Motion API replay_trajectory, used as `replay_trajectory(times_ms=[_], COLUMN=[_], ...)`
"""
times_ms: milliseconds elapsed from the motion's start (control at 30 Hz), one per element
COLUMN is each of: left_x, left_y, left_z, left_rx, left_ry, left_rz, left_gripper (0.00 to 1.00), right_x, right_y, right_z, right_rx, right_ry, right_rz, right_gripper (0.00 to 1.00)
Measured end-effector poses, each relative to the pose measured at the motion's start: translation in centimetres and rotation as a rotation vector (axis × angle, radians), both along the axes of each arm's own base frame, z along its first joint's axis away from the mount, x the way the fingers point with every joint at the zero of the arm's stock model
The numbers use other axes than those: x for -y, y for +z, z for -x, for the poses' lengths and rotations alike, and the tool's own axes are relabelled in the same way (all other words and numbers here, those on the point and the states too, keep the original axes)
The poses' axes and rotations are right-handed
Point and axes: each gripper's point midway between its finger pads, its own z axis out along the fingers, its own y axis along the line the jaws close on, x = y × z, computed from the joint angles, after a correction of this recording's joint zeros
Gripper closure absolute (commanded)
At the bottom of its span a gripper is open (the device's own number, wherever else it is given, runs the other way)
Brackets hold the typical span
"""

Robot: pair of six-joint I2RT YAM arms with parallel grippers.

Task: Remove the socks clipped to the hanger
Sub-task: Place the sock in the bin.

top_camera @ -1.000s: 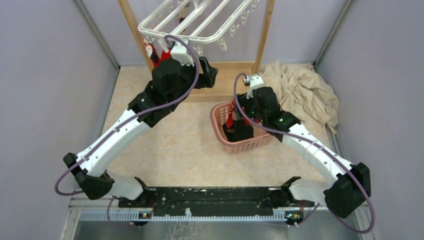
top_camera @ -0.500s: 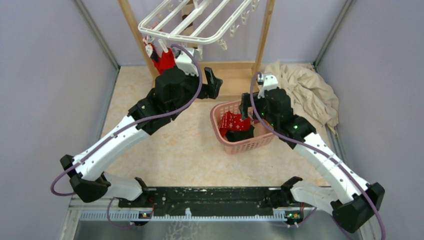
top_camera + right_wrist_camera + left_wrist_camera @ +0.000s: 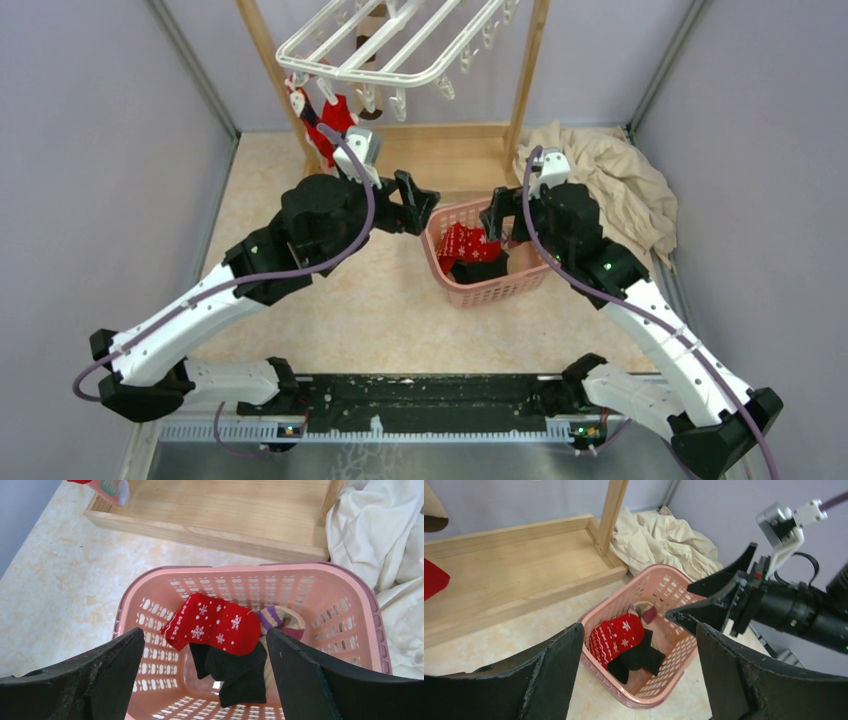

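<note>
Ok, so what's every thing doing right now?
white hanger, red sock clipped on
pink basket, upright, holding socks
red snowflake sock, lying in basket
black sock, under the red one
left gripper, open, empty
right gripper, open, empty
beige cloth, crumpled

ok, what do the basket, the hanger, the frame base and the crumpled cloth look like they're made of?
The basket looks like moulded pink plastic, slightly glossy, with lattice-holed walls. The hanger is probably white plastic, judging by its smooth moulded bars and clips. The frame base is light wood, matte, with visible grain. The cloth is a thin cream fabric with soft creases, possibly cotton, though the fibre isn't certain.
</note>
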Motion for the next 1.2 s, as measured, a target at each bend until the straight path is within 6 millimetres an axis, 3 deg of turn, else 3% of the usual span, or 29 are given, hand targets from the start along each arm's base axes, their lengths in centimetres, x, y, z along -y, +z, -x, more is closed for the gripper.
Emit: replay_trajectory(times_ms=[267,400,633,833,1067,1200], left_x=[0.4,1.4,2.7,3.0,2.1,1.1], left_y=[-1.5,-3.2,-6.9,-10.3,-9.0,-7.8], left_z=[3.1,4.7,6.7,8.3,8.8,8.7], left_rx=[-0.066,-0.119,-0.186,-0.232,-0.205,-0.175], left_ry=[-0.068,-0.106,-0.159,-0.209,-0.225,-0.216], left_rz=[-0.010,-0.045,-0.085,-0.137,-0.110,-0.093], left_gripper=[0.07,0.06,0.05,0.03,0.01,0.01], right_x=[-0.3,-0.4,-0.9,-2.7,-4.8,-5.6], right_y=[0.5,-0.4,-1.4,-2.6,-3.1,-3.6], right_z=[0.1,-0.5,-3.8,-7.4,-10.6,-11.4], right_rx=[0.019,0.022,0.031,0.011,0.007,0.003], right_ry=[0.003,-0.017,-0.103,-0.157,-0.174,-0.168], right_rz=[-0.050,-0.052,-0.061,-0.103,-0.165,-0.174], right_gripper=[0.08,0.08,0.09,0.12,0.16,0.16])
